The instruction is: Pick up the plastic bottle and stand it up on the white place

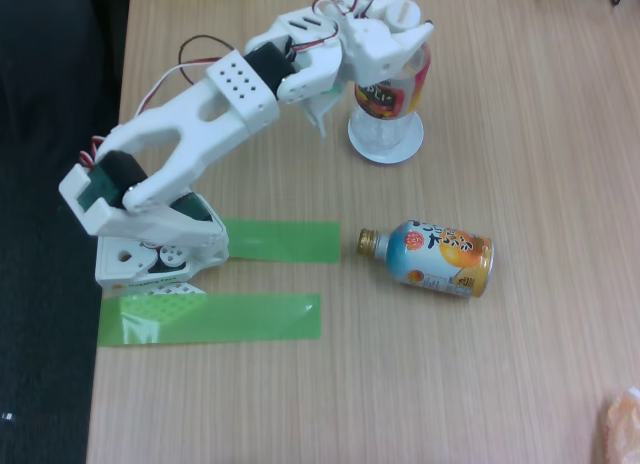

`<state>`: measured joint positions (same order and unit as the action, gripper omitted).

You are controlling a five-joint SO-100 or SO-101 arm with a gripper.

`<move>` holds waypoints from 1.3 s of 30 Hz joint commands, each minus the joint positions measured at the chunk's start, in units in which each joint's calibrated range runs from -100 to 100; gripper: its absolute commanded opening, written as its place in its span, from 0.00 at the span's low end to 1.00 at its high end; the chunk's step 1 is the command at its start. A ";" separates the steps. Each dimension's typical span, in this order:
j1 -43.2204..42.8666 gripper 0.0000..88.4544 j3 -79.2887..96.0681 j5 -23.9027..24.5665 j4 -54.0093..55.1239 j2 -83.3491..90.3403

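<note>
The plastic bottle (398, 92) stands upright on the white place (386, 154), a small round disc at the upper middle of the table. Its clear ribbed lower body and dark, red and yellow label show, and its white cap shows just past the arm's white head. My gripper (372, 84) is at the bottle's upper part. Its fingers are around the bottle's neck, just below the cap. The gripper is closed on the bottle.
A shorter orange-and-blue bottle (437, 256) with a gold cap lies on its side right of the arm's base (150, 254). Two green tape strips (270, 240) (210, 319) lie on the wooden table near the base. The table's left edge borders a dark floor.
</note>
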<state>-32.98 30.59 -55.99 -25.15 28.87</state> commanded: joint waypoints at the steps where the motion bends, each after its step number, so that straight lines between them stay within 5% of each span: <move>1: 0.24 0.13 -4.74 -0.03 0.86 -1.45; 24: 0.32 0.14 -0.67 0.02 0.94 -1.95; 31: 0.32 0.29 -0.67 0.02 1.11 -1.95; 39: 0.24 0.36 -0.85 0.39 1.63 -1.95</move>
<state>-32.98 30.14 -55.78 -24.47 26.01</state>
